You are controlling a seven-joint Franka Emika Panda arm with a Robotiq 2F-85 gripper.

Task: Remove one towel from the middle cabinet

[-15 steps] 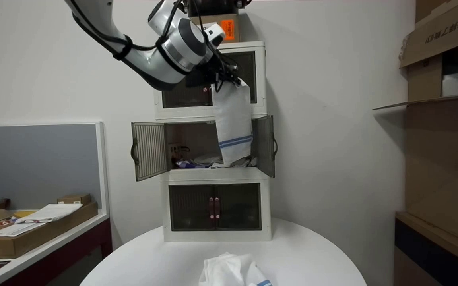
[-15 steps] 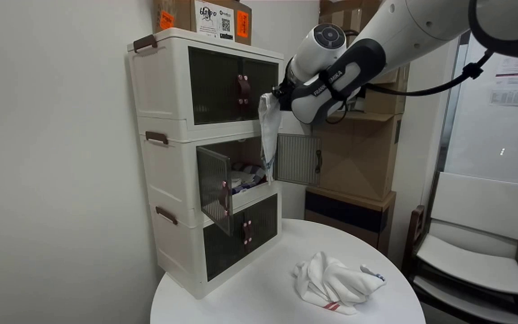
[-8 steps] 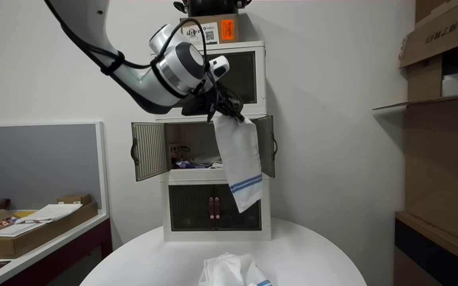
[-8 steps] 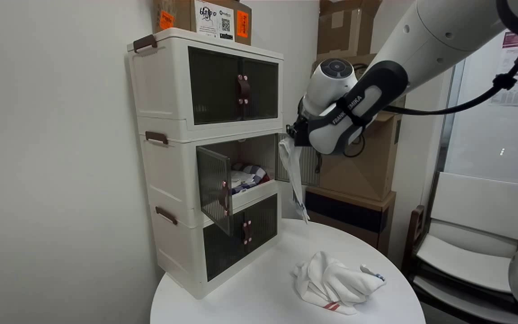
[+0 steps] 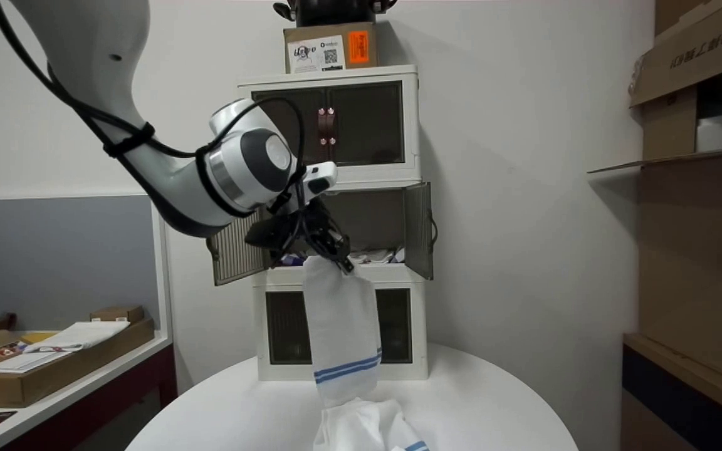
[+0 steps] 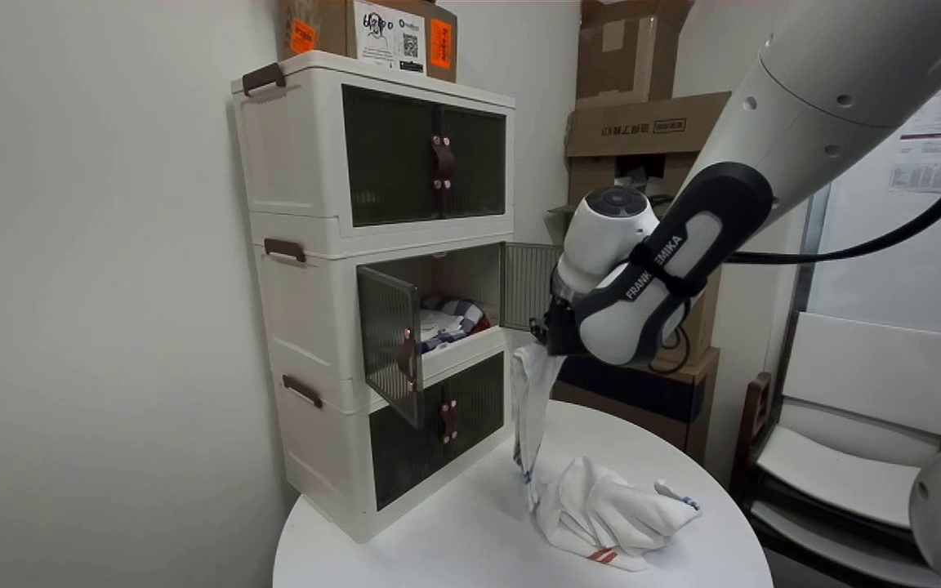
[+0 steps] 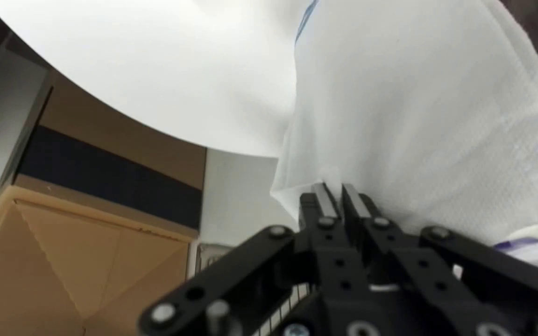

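My gripper (image 7: 336, 193) is shut on a white towel (image 7: 414, 102) with blue stripes. In both exterior views the gripper (image 5: 343, 268) (image 6: 537, 331) is in front of the middle cabinet and the towel (image 5: 342, 326) (image 6: 530, 400) hangs below it, outside the cabinet. Its lower end is close to the table; I cannot tell whether it touches the crumpled towel there. The middle cabinet (image 5: 392, 274) (image 6: 299, 314) has both doors (image 5: 419, 232) (image 6: 389, 343) swung open. More folded cloths (image 5: 376, 257) (image 6: 442, 322) lie inside, some of them checked.
A crumpled white towel (image 5: 367, 429) (image 6: 609, 510) lies on the round white table (image 5: 492, 401) in front of the stack. The top unit (image 6: 291, 155) and bottom unit (image 6: 319, 465) are closed. Cardboard boxes (image 6: 642, 286) and a white chair (image 6: 862, 457) stand beyond the table.
My gripper has moved down and away from the cabinet with the towel. The towel's lower end has come out of the middle cabinet and now hangs down near the table.
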